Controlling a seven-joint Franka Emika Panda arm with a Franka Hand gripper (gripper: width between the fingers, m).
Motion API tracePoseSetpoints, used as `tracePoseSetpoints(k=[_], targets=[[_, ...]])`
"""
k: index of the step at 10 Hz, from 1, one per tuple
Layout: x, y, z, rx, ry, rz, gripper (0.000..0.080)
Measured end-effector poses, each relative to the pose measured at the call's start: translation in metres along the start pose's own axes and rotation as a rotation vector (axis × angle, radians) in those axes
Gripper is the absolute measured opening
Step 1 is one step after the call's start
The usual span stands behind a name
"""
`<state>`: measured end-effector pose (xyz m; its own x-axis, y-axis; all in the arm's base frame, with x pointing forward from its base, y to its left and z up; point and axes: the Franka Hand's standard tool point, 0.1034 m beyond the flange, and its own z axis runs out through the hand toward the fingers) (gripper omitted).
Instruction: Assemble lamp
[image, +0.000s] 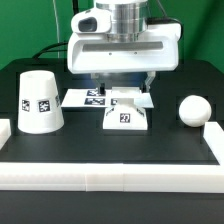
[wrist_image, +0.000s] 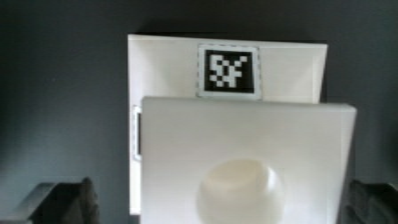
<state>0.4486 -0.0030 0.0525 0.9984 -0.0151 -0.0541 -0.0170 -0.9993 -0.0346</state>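
The base (image: 125, 115) is seen standing on the black table (image: 150, 145), with one tagged sloped side turned toward the exterior camera. The gripper (image: 125, 92) is poised directly above the base. Its fingers (wrist_image: 63, 200) are spread wide, one to each side of the base, and nothing is pinched (whether either finger touches the base cannot be told). In the wrist view the base is shown from above, with a tag (wrist_image: 226, 70) on its slope and a round socket (wrist_image: 237, 185) sunk in its top. The shade (image: 40, 102) is stood wide end down, well apart from the base on the exterior view's left. The bulb (image: 194, 109) is found well apart from the base on that view's right. The marker board (image: 80, 98) lies just behind the base, and a white rail (image: 110, 180) is laid across in front of it.
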Motion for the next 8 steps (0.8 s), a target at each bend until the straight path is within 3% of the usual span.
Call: tracePoseSetpoints(k=[3,4,5,8], targets=[[-0.0001,-0.0004,0.0010,0.000,-0.003,-0.002,0.0700],[0.0007,-0.0015,0.0004,0.000,-0.001,-0.004,0.0569],[0.0007,-0.0014,0.0005,0.000,-0.001,-0.004,0.0534],[0.0006,-0.0015,0.0005,0.000,-0.001,-0.004,0.0534]])
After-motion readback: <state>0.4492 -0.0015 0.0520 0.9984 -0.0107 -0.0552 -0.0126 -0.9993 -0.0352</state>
